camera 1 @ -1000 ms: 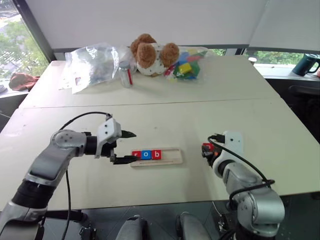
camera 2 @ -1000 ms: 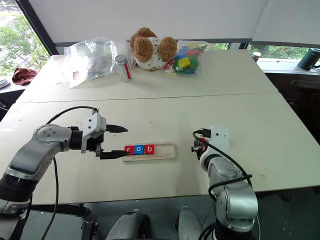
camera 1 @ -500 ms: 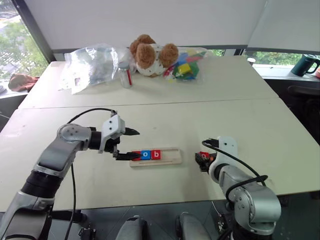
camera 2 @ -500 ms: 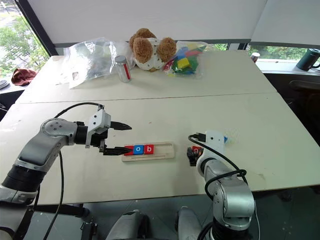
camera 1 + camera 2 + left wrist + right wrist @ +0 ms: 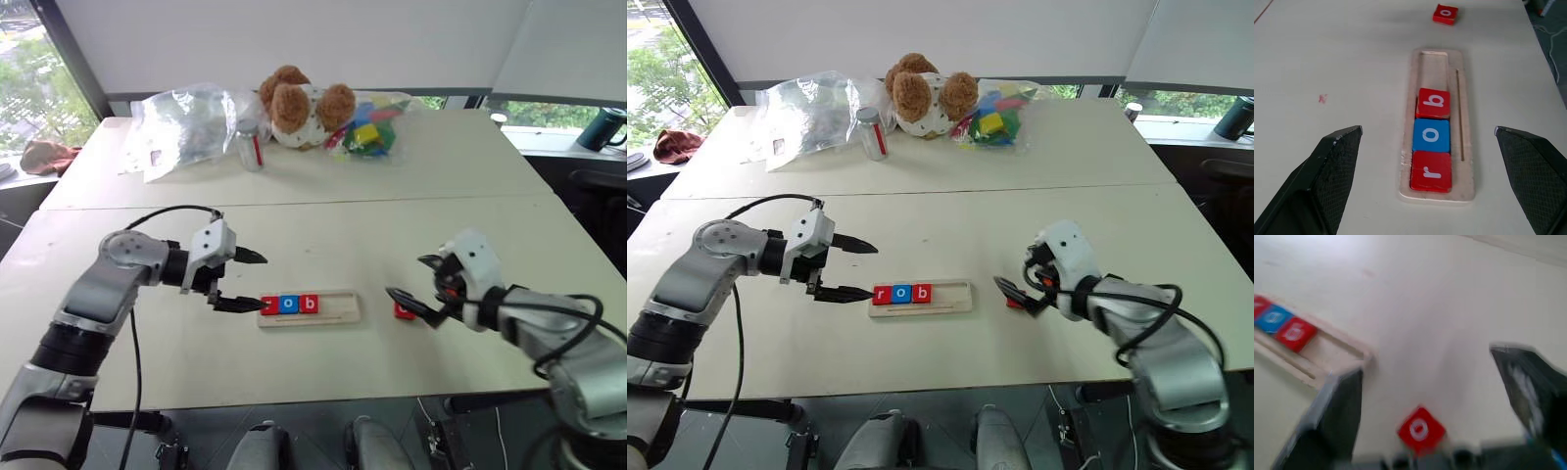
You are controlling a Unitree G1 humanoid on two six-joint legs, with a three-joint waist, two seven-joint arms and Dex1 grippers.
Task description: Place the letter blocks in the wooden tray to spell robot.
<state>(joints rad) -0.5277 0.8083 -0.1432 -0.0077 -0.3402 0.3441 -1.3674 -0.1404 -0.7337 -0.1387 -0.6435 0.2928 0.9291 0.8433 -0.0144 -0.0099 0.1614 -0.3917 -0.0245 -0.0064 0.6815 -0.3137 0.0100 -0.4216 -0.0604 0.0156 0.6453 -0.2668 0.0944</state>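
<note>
While your head camera looked down on the whole table (image 5: 323, 235), the left wrist camera let you read the letters. Three letter blocks sat in the wooden tray (image 5: 1437, 63): a red r (image 5: 1431, 170) at the end nearest the left gripper (image 5: 238, 281), then a blue o (image 5: 1431, 136), then a red b (image 5: 1433, 103), all touching in a row. The rest of the groove past the b was bare. A thin slot ran along one side of the tray, and you could see that from this wrist camera too.

Another red block with an o (image 5: 404, 310) lay flat on the table, near the tray's bare end but not touching it. The right wrist camera showed it lying between the two right fingers, with nothing gripping it. That view was blurry.

Your left gripper had its fingers wide apart and held nothing. One fingertip was just beside the r end of the tray. Your right gripper (image 5: 423, 284) had its fingers apart too, and it was empty, just above the loose red o.

You had bare table between the tray and the loose block, and lots more on the far side of the tray. A teddy bear (image 5: 299, 106), a small jar (image 5: 251, 147), a clear bag (image 5: 181, 127) and a bag of coloured blocks (image 5: 367, 127) stood well away by the far edge.
</note>
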